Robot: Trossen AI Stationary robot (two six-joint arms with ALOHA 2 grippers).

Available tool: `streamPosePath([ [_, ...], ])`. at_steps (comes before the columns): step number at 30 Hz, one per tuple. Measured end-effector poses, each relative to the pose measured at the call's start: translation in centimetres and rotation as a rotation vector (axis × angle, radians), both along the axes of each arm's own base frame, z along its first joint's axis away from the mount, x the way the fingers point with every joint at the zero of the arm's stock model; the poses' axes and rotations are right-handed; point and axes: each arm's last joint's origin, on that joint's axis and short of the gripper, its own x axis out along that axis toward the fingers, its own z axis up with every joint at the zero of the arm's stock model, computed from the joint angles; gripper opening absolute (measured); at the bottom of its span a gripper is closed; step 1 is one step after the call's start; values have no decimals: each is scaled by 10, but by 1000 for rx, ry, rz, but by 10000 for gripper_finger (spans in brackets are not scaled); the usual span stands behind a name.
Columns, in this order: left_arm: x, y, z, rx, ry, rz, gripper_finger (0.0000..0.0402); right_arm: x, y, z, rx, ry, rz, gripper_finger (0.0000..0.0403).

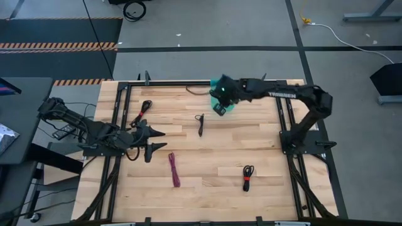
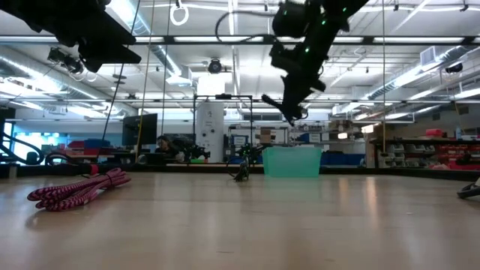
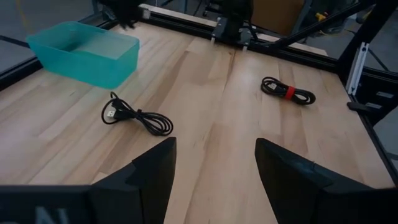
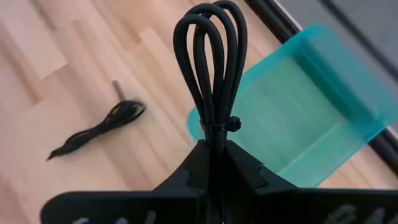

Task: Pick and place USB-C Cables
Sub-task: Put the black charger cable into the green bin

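Note:
Four cables lie flat on the wooden table: a black one with red at the far left, a plain black one mid-table, a purple-magenta one toward the near edge, and a black one with a red tie at the near right. A teal bin stands by the far edge. My right gripper hangs in the air at the bin's near side, shut on a fifth black bundle. My left gripper hovers open at the table's left side, with nothing between its fingers. My right gripper pinches the black bundle between its two fingers just behind the small black tie. The looped end sticks out beyond the fingertips, in line with them. The fingers slant downward from above. The bundle is lifted clear of the table, beside the bin.
A black metal frame runs along the table's left, far and right edges. The right arm reaches in from the right across the far side. Bare wood lies between the cables. Shelves and equipment fill the room beyond the table.

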Motion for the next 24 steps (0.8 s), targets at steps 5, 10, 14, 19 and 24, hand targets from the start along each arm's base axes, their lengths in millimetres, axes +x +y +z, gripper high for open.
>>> streamPosePath([
  [5,0,0,0,1,0,0,227,4,-34,-20,84,45,-61,30],
  [10,0,0,0,2,0,0,227,3,-56,-36,118,92,-118,30],
  [14,0,0,0,3,0,-1,227,-3,-68,-48,171,130,-169,41],
  [19,0,0,0,4,1,-1,227,-4,-74,-52,186,129,-178,99],
  [24,0,0,0,3,0,-1,227,2,-71,-46,140,83,-163,154],
])
